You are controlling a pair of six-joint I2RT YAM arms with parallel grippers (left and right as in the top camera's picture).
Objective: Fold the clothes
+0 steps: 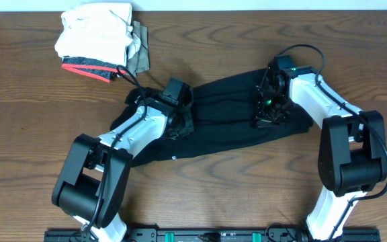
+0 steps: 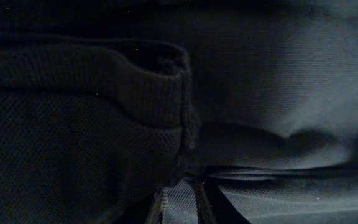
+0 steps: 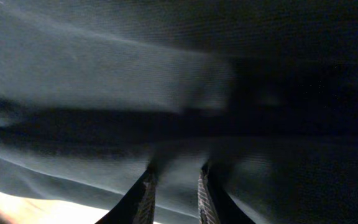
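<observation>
The left fingers point(image 2: 156, 211), nearly closed, pinch the black soft short-sleeved shirt point(image 1: 227, 114) lying as a rumpled band mid-surface point(image 1: 32, 134), while the right fingers point(image 3: 145, 199) stand narrowly apart with no clear hold, so the folding seems only partly done.

A shirt point(image 1: 227, 114) lies spread across the middle of the table point(image 1: 39, 134), slanting from near left to far right. The left gripper point(image 1: 180, 121) rests on the shirt's left part and the right gripper point(image 1: 267, 115) on its right part, well apart. Both arms reach in from the near edge, one at each side. A pile of folded garments point(image 1: 99, 40) sits at the far left, just behind the shirt's left end.
</observation>
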